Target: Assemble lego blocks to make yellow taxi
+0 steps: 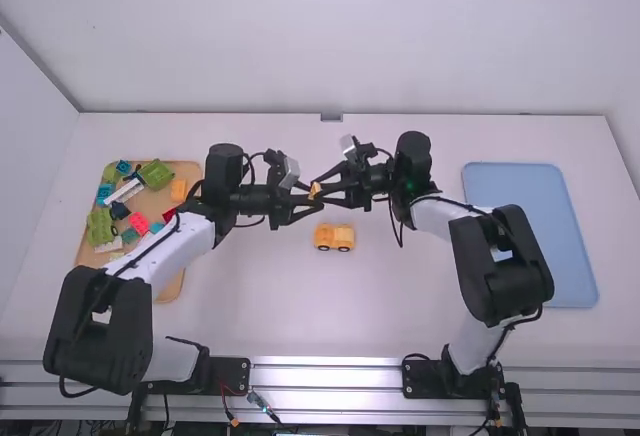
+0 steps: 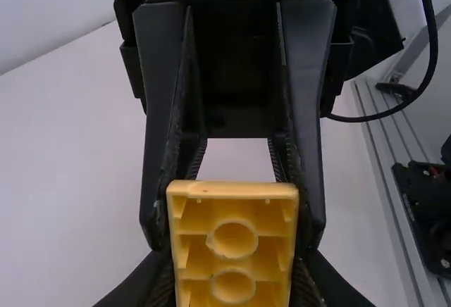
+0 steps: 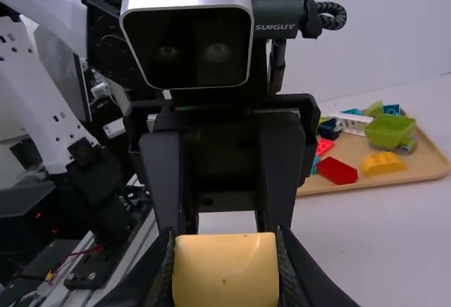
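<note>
A yellow block (image 1: 315,190) is held above the table between the two grippers, which face each other. My left gripper (image 1: 318,199) and right gripper (image 1: 320,190) meet at it. In the left wrist view, the block (image 2: 233,243) shows its hollow underside; the left gripper (image 2: 234,289) is shut on its sides, and the right gripper's fingers also flank it. The right wrist view has the block's smooth face (image 3: 225,272) in the right gripper (image 3: 225,279), shut on it, with the left gripper's fingers behind. A yellow car body (image 1: 334,237) with dark wheels stands below on the table.
At the left is a wooden tray (image 1: 168,288) with green, red, blue, white and yellow blocks, partly behind the left arm. A blue tray (image 1: 530,226) lies at the right, beside the right arm.
</note>
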`<state>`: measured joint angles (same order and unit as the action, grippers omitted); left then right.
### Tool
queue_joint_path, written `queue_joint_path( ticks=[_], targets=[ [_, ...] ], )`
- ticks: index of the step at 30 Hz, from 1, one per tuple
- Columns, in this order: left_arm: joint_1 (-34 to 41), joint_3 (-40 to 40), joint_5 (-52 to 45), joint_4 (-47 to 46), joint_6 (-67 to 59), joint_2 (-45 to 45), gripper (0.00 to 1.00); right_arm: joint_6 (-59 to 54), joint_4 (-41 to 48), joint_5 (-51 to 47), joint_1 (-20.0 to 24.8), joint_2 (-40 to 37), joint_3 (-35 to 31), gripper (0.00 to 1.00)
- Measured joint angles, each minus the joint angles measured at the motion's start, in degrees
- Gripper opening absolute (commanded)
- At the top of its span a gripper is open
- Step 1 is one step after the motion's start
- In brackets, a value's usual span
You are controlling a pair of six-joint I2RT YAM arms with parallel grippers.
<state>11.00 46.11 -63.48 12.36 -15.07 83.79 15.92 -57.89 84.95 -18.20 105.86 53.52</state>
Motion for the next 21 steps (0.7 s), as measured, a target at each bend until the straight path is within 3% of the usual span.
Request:
queue_joint_path(
  ticks=[1, 3, 4, 10, 15, 21],
  targets=[
    [0.00, 0.00, 0.02, 0.02, 0.07, 0.00, 0.41, 0.00, 0.00, -0.04, 0.00, -0.02, 0.00, 0.22],
    [0.02, 0.00, 0.68, 0.28, -0.11, 0.00, 0.57, 0.39, 0.15, 0.09, -0.04, 0.00, 0.00, 0.20],
    [0.00, 0.00, 1.62, 0.63, -0.59, 0.00, 0.99, 0.68, 0.20, 0.33, -0.26, -0.02, 0.00, 0.19],
    [0.00, 0.00, 3.85, 0.74, -0.61, 0.02, 0.99, 1.18, 0.24, -1.01, -0.74, 0.00, 0.00, 0.13],
    [0.00, 0.00, 9.68, -2.12, -0.61, 0.04, 0.99, 1.46, 2.32, -5.70, 1.40, 0.00, 0.02, 0.09],
    [0.00, 0.00, 19.02, -7.72, -0.02, 0.04, 0.99, -4.42, 21.44, -13.92, 4.61, 0.00, 1.79, 0.03]
  ],
)
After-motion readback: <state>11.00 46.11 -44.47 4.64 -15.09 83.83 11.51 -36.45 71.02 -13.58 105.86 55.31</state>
